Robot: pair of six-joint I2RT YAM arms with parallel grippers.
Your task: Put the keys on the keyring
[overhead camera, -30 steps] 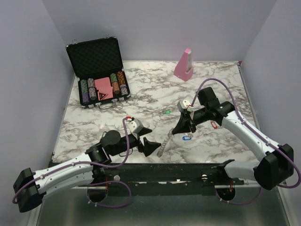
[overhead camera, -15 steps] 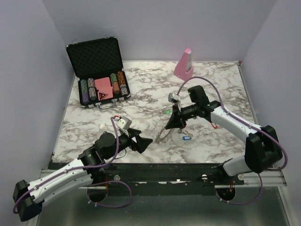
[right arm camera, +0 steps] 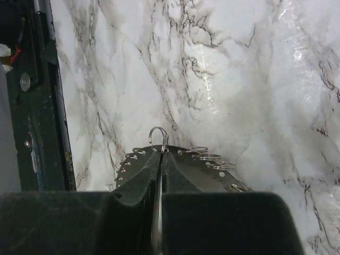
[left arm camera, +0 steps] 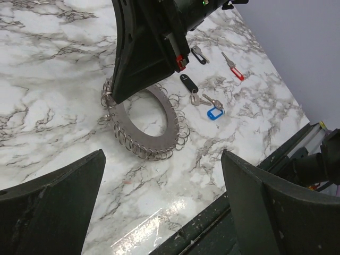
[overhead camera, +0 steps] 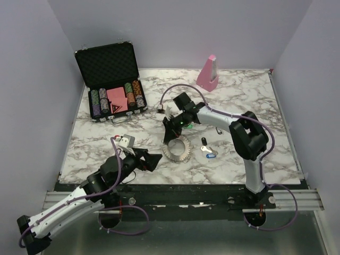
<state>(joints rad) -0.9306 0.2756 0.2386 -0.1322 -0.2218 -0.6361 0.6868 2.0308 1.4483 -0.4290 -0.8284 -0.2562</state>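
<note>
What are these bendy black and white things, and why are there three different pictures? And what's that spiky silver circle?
They are two robot arms, bolted at the near edge of a marble table. Each arm ends in a two-fingered claw called a gripper. One picture comes from a camera high above. The other two come from small cameras on the arms' wrists, so you see their own fingers up close.

The spiky circle is a keyring lying on the table, edged with little wire loops. The right gripper is pinched shut on its rim. The left gripper is wide open and holds nothing.

Beside the ring lie a black-headed key, a blue-tagged key and a red-tagged key. Farther back stand an open case of poker chips and a pink wedge-shaped block.
</note>
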